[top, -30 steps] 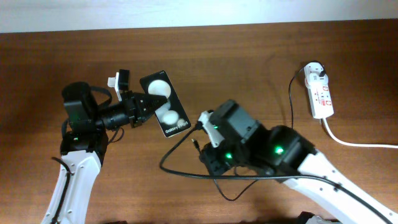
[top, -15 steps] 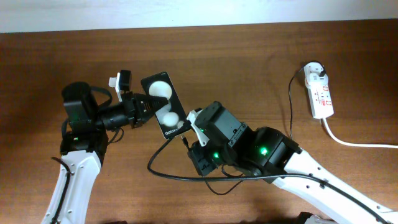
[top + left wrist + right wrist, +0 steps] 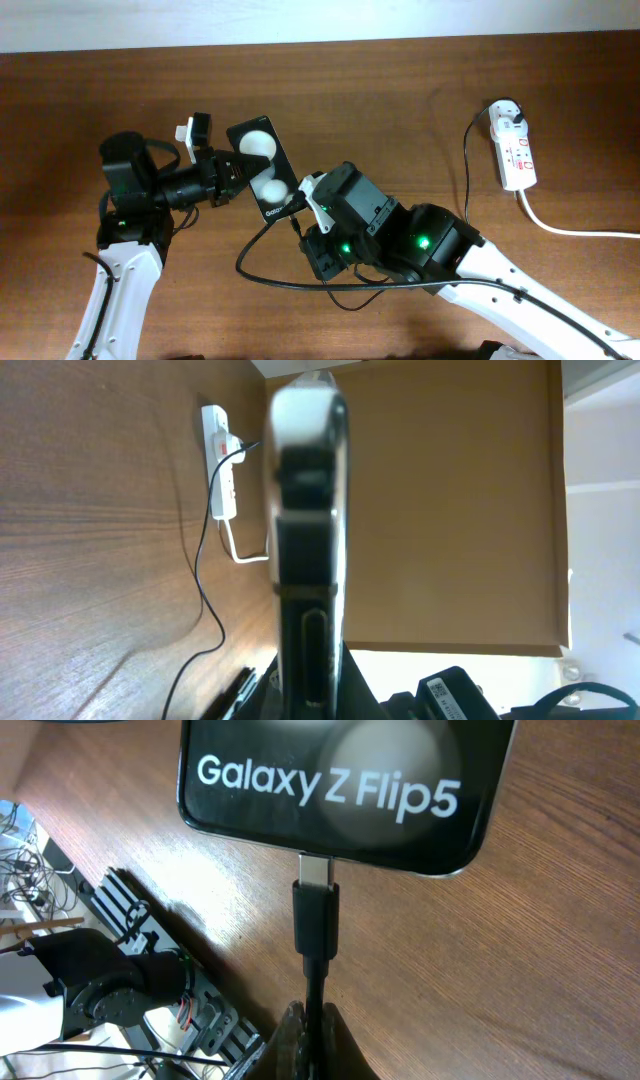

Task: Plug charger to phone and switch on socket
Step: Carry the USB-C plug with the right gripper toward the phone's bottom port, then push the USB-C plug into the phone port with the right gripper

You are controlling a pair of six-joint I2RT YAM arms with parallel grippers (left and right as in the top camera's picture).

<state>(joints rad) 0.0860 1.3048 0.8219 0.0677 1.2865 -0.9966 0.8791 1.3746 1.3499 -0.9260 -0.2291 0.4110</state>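
My left gripper (image 3: pixel 236 168) is shut on the phone (image 3: pixel 265 170), a black slab with two white spots, held above the table; the left wrist view shows the phone edge-on (image 3: pixel 308 560). My right gripper (image 3: pixel 300 218) is shut on the charger cable (image 3: pixel 262 270) just behind its plug. In the right wrist view the plug's metal tip (image 3: pixel 316 872) meets the phone's bottom edge (image 3: pixel 340 780), with the fingers (image 3: pixel 312 1030) pinching the cable. The white socket strip (image 3: pixel 517 147) lies at the far right, the charger's white adapter (image 3: pixel 506 112) plugged into its top.
The socket's thick white cord (image 3: pixel 570 228) runs off to the right. The thin black cable loops across the table under my right arm (image 3: pixel 440 250). The table's far edge meets a white wall (image 3: pixel 320 20).
My right gripper moved left toward the phone with the cable plug, most of it between 1.0 s and 0.5 s ago. The left arm and phone stayed still.
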